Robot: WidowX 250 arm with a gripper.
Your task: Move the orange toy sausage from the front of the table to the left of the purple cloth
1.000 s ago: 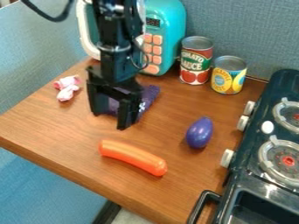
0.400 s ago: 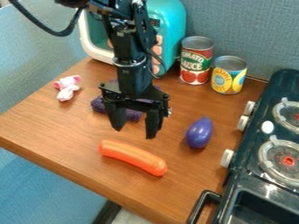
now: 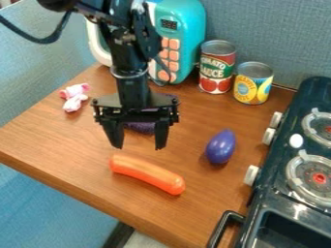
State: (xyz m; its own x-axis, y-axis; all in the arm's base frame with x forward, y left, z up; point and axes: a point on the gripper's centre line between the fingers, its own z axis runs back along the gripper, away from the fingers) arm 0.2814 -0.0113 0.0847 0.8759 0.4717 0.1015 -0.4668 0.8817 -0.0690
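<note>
There are two cans (image 3: pixel 217 72), one microwave (image 3: pixel 188 29) and one stove (image 3: pixel 262 193). I count one orange sausage (image 3: pixel 147 174), one purple oval toy (image 3: pixel 221 147), one pink toy (image 3: pixel 75 98), one cloth (image 3: pixel 141 127).

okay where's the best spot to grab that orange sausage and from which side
Grip the orange sausage around its middle, probably from above, with the pincer turned to close across its narrow width, because it lies flat, long and slightly curved.

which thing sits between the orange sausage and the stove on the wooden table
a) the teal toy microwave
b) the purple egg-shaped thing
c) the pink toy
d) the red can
b, the purple egg-shaped thing lies on the wood right of the orange sausage and left of the stove's knobs.
</note>
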